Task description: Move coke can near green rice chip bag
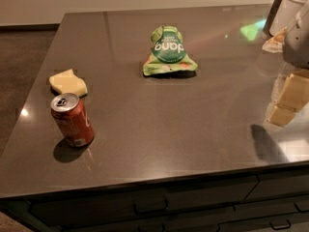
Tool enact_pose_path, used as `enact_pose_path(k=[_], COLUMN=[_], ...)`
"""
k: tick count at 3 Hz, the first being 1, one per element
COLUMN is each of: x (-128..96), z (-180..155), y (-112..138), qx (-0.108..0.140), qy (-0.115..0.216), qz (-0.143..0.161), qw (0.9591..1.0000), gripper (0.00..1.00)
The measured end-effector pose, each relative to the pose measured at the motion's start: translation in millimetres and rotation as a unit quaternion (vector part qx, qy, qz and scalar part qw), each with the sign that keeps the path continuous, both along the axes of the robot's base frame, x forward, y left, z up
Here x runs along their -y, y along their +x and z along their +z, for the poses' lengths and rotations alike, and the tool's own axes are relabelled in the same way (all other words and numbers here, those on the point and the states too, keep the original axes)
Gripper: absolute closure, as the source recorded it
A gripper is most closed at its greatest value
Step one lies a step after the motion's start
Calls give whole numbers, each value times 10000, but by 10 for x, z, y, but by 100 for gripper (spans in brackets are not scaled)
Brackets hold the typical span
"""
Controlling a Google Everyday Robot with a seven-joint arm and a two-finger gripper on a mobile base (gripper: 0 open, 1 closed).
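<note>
Drawer fronts [149, 207] are lining the bench [169, 129] front. Coke can [72, 120] is standing upright front-left, near a pale yellow sponge [68, 82], well apart from the green rice chip bag [169, 52] lying centre-back. Pincer [297, 45] is hovering at the right edge; its grip cannot be told.

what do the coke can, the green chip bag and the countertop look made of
Coke can: likely thin metal, glossy red paint, bare silvery top with pull tab.
Green rice chip bag: probably plastic or foil film, wrinkled and shiny.
Countertop: dark polished stone or laminate, judging by its reflections.
The gripper sits at the right edge, away from both.
</note>
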State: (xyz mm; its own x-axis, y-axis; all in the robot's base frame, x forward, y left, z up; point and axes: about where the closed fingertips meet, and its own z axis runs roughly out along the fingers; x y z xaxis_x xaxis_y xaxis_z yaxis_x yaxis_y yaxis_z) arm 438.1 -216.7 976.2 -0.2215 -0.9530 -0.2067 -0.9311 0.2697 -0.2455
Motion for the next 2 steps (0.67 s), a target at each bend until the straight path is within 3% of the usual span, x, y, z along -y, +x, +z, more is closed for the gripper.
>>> enact_pose_path(k=[2], x=[-43], z=[4], y=[14], qx=[-43], qy=[187], qz=[12], qw=[9998], gripper=[0])
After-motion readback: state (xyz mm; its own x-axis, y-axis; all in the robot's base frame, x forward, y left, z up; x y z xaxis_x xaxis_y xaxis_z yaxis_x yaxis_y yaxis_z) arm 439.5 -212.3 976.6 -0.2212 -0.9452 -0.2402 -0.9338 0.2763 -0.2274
